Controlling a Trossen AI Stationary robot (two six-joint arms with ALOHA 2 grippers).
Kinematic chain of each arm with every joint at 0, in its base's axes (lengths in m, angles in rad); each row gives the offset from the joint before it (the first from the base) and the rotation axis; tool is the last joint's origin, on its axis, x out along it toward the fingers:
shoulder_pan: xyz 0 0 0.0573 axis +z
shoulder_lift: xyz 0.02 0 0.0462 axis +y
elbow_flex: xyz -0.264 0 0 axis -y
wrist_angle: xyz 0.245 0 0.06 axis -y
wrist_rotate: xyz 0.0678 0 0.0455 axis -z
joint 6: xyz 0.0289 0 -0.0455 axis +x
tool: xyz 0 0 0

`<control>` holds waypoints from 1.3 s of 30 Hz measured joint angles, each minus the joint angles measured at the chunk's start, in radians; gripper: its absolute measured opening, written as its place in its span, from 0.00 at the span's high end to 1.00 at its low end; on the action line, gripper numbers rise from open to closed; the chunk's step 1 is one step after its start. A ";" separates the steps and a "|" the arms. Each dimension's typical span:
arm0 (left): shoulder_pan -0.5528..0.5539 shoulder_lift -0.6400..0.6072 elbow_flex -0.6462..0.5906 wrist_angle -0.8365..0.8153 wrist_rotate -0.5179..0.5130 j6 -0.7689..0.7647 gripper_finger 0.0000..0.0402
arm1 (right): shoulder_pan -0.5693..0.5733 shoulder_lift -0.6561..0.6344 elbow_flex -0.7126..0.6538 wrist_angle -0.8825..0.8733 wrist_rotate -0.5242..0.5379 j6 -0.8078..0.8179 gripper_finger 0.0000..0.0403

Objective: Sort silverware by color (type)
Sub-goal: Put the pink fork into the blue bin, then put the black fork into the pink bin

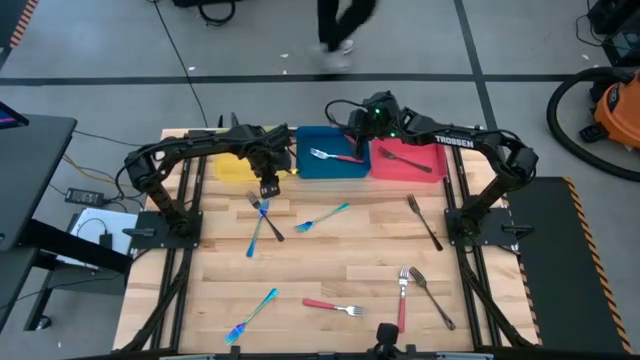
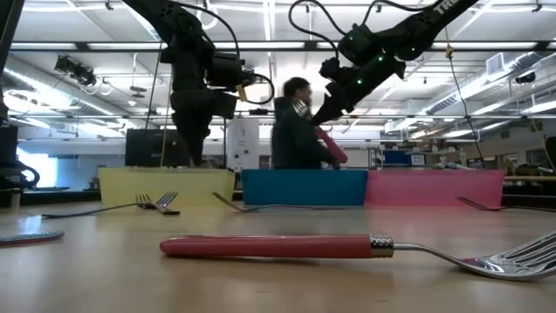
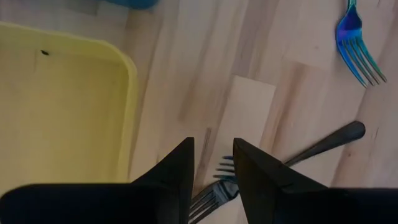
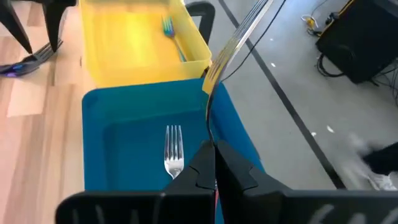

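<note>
My right gripper (image 1: 357,137) (image 4: 214,149) hovers over the blue tray (image 1: 305,168) and is shut on a red-handled silver fork (image 4: 239,37). Another silver fork (image 4: 173,152) lies flat in that tray. My left gripper (image 1: 268,186) (image 3: 213,163) is open and empty. It hangs just off the yellow tray (image 3: 56,106), above a dark fork (image 3: 323,142) crossed with a blue-teal fork (image 1: 257,225) on the table. A blue-teal fork (image 4: 171,31) lies in the yellow tray, and a dark fork (image 1: 405,160) lies in the red tray (image 1: 425,172). My right gripper pinches the fork by its metal shank (image 4: 210,130) between the two fingers, coming from above. The tines (image 4: 249,18) stick out ahead of the fingers. In the low view the red handle (image 2: 332,148) hangs slanting below them, clear of the blue tray.
Loose on the wooden table lie blue-teal forks (image 1: 322,217) (image 1: 250,315), dark forks (image 1: 424,220), red-handled forks (image 1: 333,307) (image 1: 402,300) and a grey fork (image 1: 432,298). One red-handled fork (image 2: 278,246) is close to the low camera. A person (image 2: 295,130) stands beyond the far edge.
</note>
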 joint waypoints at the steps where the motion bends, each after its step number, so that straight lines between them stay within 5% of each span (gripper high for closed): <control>1: -0.001 0.000 0.000 0.000 0.000 0.000 0.72 | 0.002 0.001 0.000 0.002 -0.013 0.000 0.99; 25: -0.004 -0.003 0.000 0.038 -0.005 0.026 0.72 | 0.015 0.283 0.002 0.038 -0.081 -0.018 0.99; 39: -0.004 -0.004 0.000 0.039 -0.005 0.022 0.72 | 0.024 0.298 0.001 0.081 -0.044 -0.018 0.80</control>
